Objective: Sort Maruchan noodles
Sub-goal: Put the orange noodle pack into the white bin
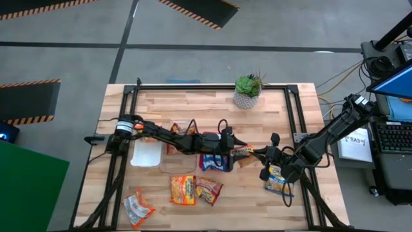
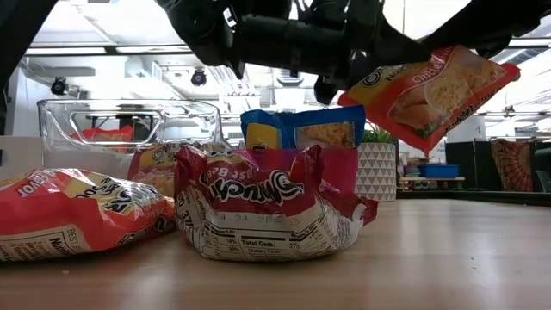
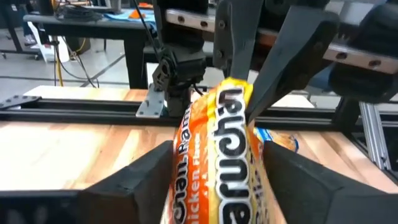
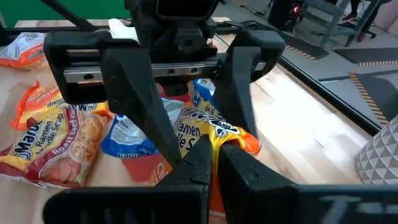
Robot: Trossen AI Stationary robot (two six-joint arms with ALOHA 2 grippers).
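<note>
Above the middle of the desk point(image 1: 257, 129), the right tool point(image 4: 214, 163) pinches one end of an orange noodle packet point(image 1: 243, 152) held in the air, while the left tool point(image 3: 214, 180) stands spread around its other end.

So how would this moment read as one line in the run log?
held: orange plastic Maruchan noodle packet mid-air | right tool: shut on packet | left tool: straddling packet, not yet clamped | stage: handover

floor point(image 1: 193, 58): grey — hazard stripes point(image 1: 199, 14) | desk point(image 1: 393, 138): keyboard — right
</note>
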